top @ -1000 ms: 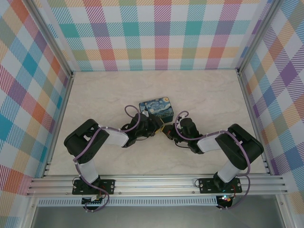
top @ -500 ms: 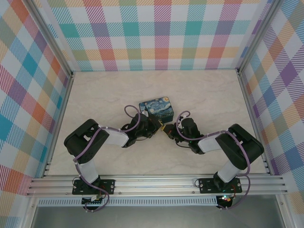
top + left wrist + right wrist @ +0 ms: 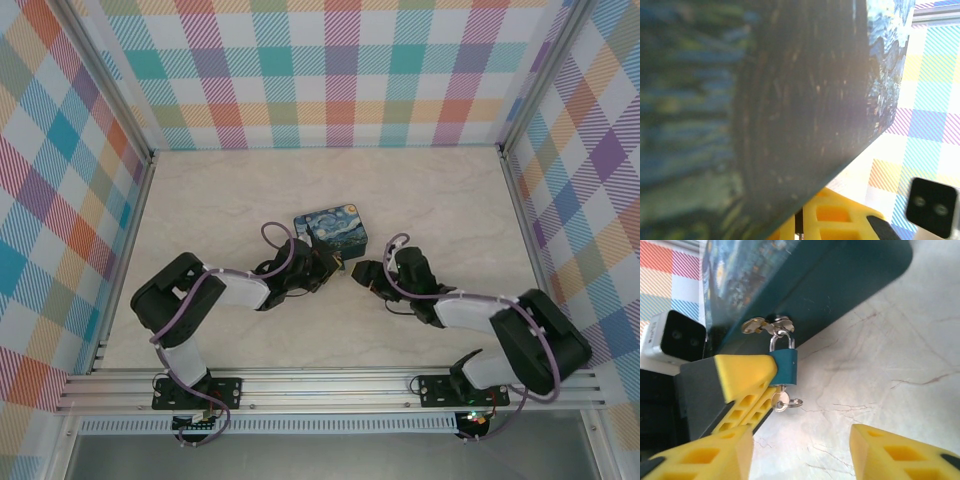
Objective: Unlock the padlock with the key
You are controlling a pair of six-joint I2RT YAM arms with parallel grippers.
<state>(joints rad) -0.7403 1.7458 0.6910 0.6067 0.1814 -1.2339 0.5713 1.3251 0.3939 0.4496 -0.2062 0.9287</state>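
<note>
Now left gripper (image 3: 771,380): clamped on padlock body
padlock (image 3: 785,367): hanging off tin (image 3: 331,226) near edge, tabletop (image 3: 450,200) centre
key (image 3: 781,401): stuck in padlock's bottom, bow toward right gripper
right gripper (image 3: 801,452): jaws apart, just off key, nearer arm

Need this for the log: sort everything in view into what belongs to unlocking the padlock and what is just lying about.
For the job: padlock; key, stuck in its bottom end; left gripper, pinching the padlock; right gripper, open.
Just there: painted tin, padlock hanging from its latch; table.
</note>
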